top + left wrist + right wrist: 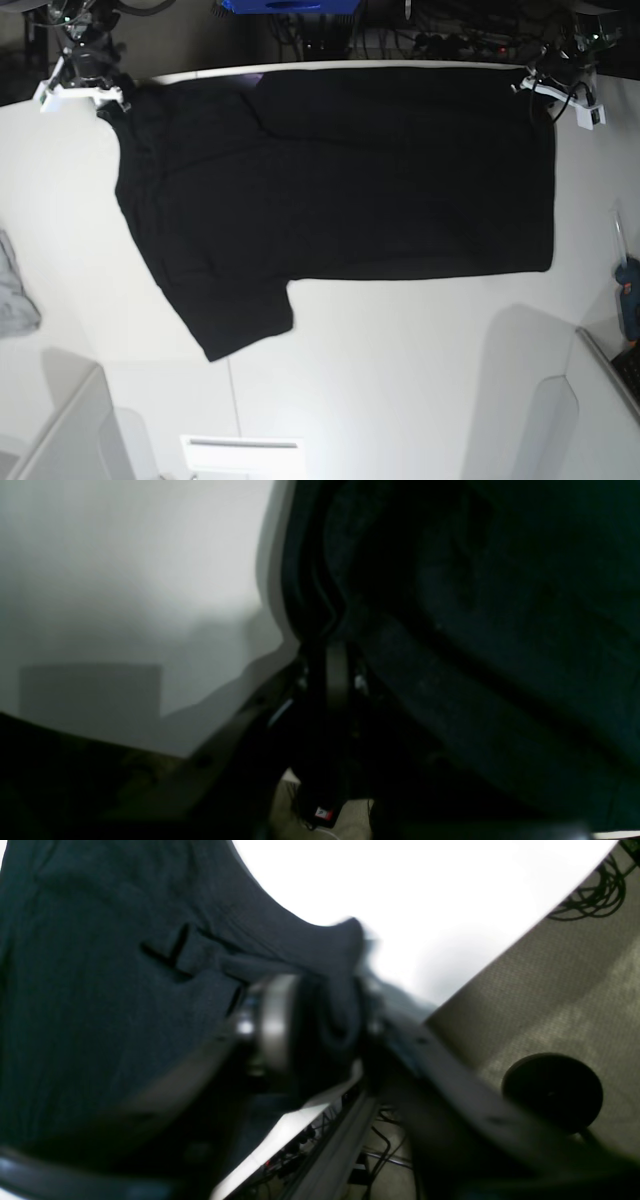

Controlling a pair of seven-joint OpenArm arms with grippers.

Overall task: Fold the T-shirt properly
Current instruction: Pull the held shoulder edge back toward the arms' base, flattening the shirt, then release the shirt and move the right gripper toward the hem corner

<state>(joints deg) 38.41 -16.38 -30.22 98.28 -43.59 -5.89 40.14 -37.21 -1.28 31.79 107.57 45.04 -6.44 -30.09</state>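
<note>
The black T-shirt (340,180) lies spread across the upper half of the white table (400,380) in the base view, one sleeve reaching toward lower left. At upper left the right gripper (98,98) opens at its corner; at upper right the left gripper (533,82) clamps the opposite corner. A grey cloth (14,290) sits at the left edge.

Both arms are black with white hand shells (78,92) and black cables.

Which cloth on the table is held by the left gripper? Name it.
The black T-shirt, spread flat, one far corner pinched by the left gripper, the right gripper opening at the other. The small grey cloth lies crumpled at the table's edge, untouched.
</note>
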